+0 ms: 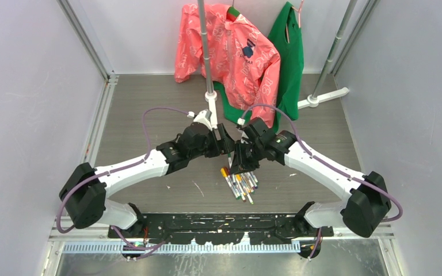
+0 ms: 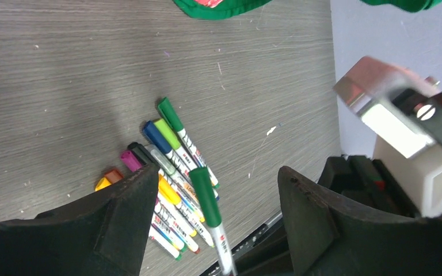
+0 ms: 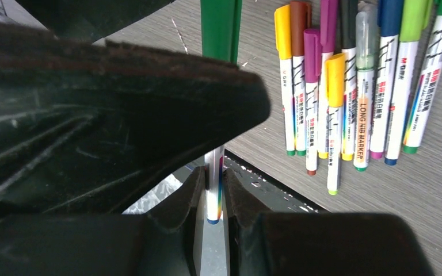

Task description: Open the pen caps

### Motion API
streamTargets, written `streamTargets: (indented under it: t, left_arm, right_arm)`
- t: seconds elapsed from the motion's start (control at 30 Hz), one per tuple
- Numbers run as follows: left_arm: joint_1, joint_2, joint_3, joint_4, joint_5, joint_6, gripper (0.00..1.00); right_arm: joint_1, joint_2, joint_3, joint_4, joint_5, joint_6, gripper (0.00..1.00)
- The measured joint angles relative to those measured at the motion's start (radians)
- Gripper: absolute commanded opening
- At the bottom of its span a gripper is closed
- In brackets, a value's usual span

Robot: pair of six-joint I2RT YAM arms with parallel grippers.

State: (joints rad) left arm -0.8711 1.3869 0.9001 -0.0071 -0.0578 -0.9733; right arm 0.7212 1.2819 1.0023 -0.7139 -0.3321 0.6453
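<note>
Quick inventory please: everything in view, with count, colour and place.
held pen: one, white barrel, green cap, upright mid-table.
loose pens: about ten, mixed cap colours, side by side on the table.
coral garment: one, hanging at the back.
green garment: one, hanging beside it.
rack: one, grey metal, at the back.
left gripper: one, black, open, green cap seen between its fingers.
right gripper: one, black, shut on the held pen.

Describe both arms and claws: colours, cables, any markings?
The left arm and right arm match: white links, bulky black joints, a purple cable looping along each. The left claw and right claw are matte black with broad, blunt fingers. No markings show.
</note>
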Motion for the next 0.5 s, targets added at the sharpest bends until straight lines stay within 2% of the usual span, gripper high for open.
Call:
streamTargets:
  t: [0.2, 0.4, 0.5]
  left_arm:
    - [0.028, 0.026, 0.0, 0.032, 0.029, -0.021, 0.62]
    - [0.048, 0.063, 0.0, 0.061, 0.079, -0.04, 0.55]
    - [0.058, 0.067, -0.003, 0.072, 0.097, -0.047, 0.42]
  right_arm:
    - [0.011, 0.024, 0.021, 0.003, -0.003, 0.008, 0.01]
    - [0.011, 0.04, 0.062, 0.003, -0.003, 0.008, 0.01]
    - [0.011, 0.056, 0.085, 0.002, -0.005, 0.008, 0.01]
